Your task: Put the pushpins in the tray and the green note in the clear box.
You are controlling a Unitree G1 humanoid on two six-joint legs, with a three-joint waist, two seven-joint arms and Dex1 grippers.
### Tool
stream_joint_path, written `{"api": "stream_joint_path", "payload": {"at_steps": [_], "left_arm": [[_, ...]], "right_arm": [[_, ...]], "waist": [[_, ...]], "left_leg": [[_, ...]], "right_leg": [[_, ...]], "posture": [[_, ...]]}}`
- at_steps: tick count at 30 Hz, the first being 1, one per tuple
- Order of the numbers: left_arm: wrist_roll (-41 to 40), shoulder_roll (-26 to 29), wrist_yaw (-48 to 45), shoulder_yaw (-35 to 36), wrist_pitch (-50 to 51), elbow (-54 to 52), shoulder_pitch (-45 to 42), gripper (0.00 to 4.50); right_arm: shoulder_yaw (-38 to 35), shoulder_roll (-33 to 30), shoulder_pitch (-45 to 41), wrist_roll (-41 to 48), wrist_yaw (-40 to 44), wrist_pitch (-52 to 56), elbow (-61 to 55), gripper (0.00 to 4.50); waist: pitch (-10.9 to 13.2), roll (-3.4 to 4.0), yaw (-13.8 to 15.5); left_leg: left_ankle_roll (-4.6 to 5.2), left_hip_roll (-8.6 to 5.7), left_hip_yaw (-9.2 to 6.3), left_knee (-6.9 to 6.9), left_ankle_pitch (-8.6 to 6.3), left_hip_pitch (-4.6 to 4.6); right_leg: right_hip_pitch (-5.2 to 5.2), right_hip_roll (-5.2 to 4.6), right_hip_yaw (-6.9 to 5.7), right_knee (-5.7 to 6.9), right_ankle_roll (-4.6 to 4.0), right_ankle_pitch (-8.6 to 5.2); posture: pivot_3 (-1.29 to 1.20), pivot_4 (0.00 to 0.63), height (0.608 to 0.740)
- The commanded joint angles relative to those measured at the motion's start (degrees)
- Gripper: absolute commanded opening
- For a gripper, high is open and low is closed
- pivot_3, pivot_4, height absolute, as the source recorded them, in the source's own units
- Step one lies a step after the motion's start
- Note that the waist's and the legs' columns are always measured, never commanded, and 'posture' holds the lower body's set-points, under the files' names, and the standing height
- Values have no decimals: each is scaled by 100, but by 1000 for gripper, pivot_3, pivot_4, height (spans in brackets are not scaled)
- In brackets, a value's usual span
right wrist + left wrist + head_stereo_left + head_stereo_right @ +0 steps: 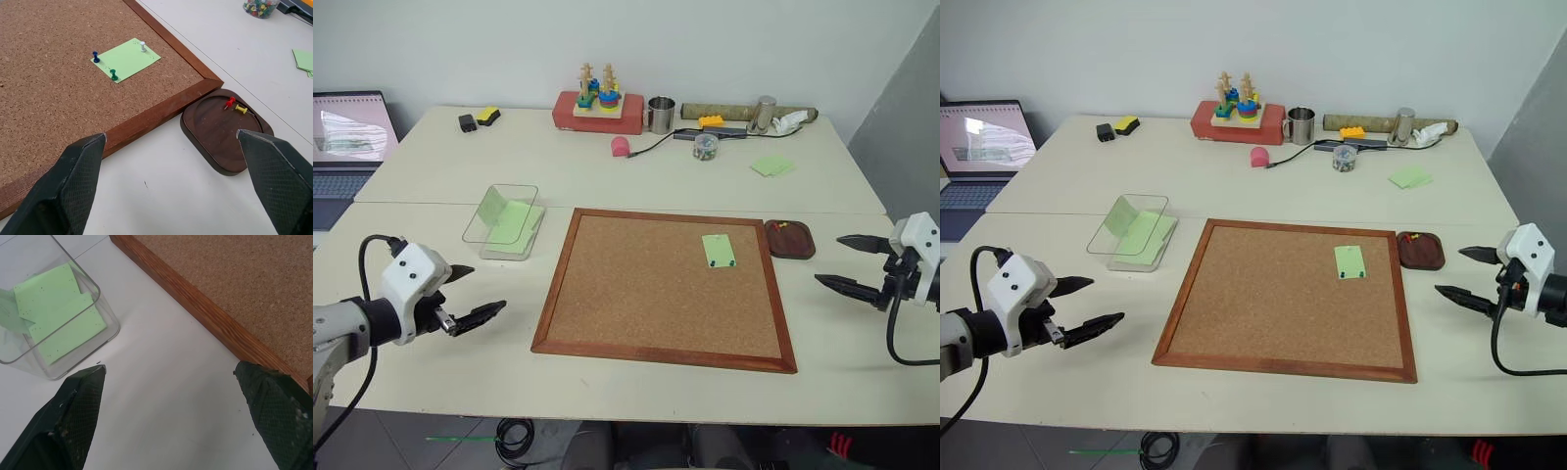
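On the cork board (666, 289), pushpins (113, 74) are pinning the green note (718, 250).
We are holding both claws, left claw (468, 294) and right claw (842, 262), apart over the desk (607, 176).

no readable text, labels or numbers

Bare surface (636, 392) runs along the near edge and on both sides of the cork board (636, 294). The clear box (504, 220) stands left of the board, the tray (790, 239) at its far right corner; clutter lines the far edge.
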Motion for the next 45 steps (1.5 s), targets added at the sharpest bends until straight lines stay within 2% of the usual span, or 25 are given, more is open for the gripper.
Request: {"api": "stream_joint_path", "payload": {"at_steps": [1,18,27,32,37,38,45], "left_arm": [[-95,-73,-60,111,-49,-75,-61,4475],[5,-313,242,116,31,-180,-77,4475],[-20,-479,232,164,-319,-70,-217,4475],[-82,-437,182,11,-190,-125,-321,4475],[-288,-499,99,-378,-33,-322,-801,4475],[-296,-517,102,-458,-31,-343,-881,4126],[-281,-1168,229,-1833,211,-904,-1692,2662]], "right_arm": [[-227,-106,-35,-23,1,-123,-46,4500],[-156,-134,-53,-178,149,-371,158,4500],[-153,-81,-57,-179,114,-451,106,4500],[-201,-69,43,-157,97,-479,23,4500],[-286,11,178,3,36,-335,-236,4500],[-309,40,210,60,20,-266,-306,4500],[-327,269,333,340,-183,192,-986,4500]], "waist": [[0,0,-2],[1,-1,-1],[1,-1,1],[1,-1,1],[1,-1,3],[1,-1,3],[1,-2,14]], "left_leg": [[0,0,0,0,0,0],[0,0,1,1,0,0],[0,-2,0,2,0,1],[0,-2,0,2,0,1],[0,-8,-1,4,0,1],[0,-7,-1,4,0,1],[0,-16,-4,8,0,-1]], "right_leg": [[0,0,0,0,0,0],[0,0,0,1,0,0],[1,-1,0,2,0,1],[1,0,1,2,0,1],[2,0,0,4,1,1],[3,0,0,4,1,1],[6,-1,1,5,7,5]], "posture": [[0,150,740],[0,150,740],[0,150,740],[0,150,740],[0,150,740],[0,150,740],[0,150,740]]}}
